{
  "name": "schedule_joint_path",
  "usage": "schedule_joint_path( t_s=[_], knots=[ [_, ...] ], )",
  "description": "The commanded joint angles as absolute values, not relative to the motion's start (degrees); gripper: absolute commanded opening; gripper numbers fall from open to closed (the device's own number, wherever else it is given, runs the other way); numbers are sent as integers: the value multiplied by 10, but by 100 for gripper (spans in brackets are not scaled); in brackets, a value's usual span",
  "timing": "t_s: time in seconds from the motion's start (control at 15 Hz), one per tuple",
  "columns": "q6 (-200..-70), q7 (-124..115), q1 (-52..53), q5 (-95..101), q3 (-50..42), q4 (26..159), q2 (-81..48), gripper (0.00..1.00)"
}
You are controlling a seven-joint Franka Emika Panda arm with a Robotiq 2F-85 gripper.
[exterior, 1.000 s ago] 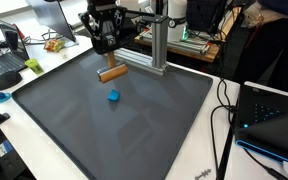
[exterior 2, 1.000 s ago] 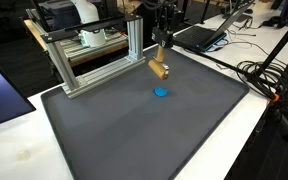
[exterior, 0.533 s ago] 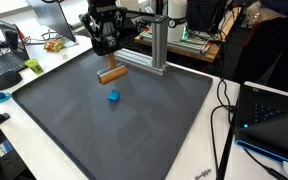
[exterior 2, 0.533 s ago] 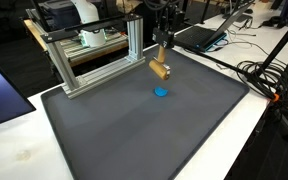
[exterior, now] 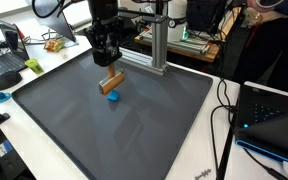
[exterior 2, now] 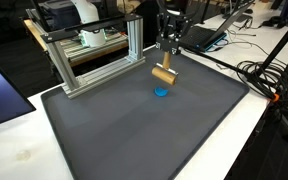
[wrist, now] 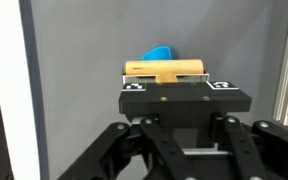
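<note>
Wrist view | claw [wrist: 170, 90] clamped on dowel [wrist: 164, 69] | dowel has moved a little lower, still well above blue piece [wrist: 161, 53] on mat [exterior: 154, 125] | carry in hand, dowel not yet set down.

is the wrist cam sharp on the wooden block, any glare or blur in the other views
Wrist view: wooden block and blue piece beyond it are sharp; the gripper up close is dark and soft. In both exterior views: even light, no glare on the mat, no motion blur.
</note>
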State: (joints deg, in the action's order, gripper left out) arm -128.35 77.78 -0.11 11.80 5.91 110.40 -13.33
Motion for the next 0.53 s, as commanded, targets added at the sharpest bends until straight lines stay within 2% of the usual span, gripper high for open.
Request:
schedule_joint_path(
  t_s=[0.0, 0.47],
  knots=[
    [-1295, 828, 3, 142, 55, 1080, -161, 22],
    [-1312, 874, -2, 140, 51, 1076, -193, 22]
  ],
)
